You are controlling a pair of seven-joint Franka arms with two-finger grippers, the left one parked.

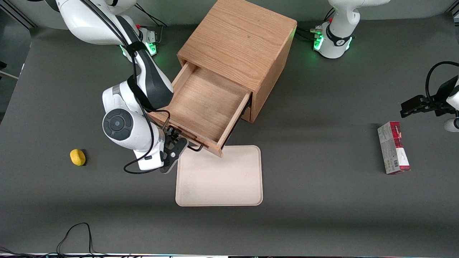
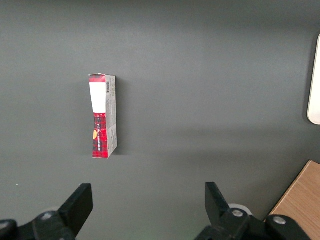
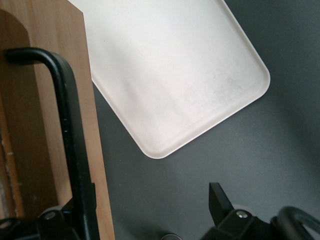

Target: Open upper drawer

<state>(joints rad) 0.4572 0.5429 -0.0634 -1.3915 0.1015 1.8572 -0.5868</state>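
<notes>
Upper drawer (image 1: 206,107) stood pulled well out of the oak cabinet (image 1: 240,39), its bare wooden floor fully exposed and nothing inside it. Its front panel sat nearest the front camera, overhanging the rim of the cream tray (image 1: 219,195) that lay flat on the dark table (image 1: 322,215). The long black bar handle (image 3: 67,125) ran along that front panel.

The right arm's gripper (image 1: 175,143) was at the handle, toward the working arm's end of the front panel. In the right wrist view the jaws stood apart, with the bar lying against one finger (image 3: 55,222) and the other finger (image 3: 220,200) well clear of it over the table. They were not clamped on anything.

On this evidence the drawer appeared open to most of its travel (the task looked essentially met).

Risks noted from this position:
- Any further pull could draw the box off its runners or drag the whole cabinet toward the tray, since little of the drawer seemed to remain inside.
- A retreat of the gripper along the panel could hook the bar on the near finger and skew the drawer sideways.
- A downward retreat could strike the tray, which lay directly below the drawer front.

A yellow lemon-like object (image 1: 77,157) lay on the table toward the working arm's end, and a red and white carton (image 1: 393,147) lay toward the parked arm's end; both were well apart from the work.
</notes>
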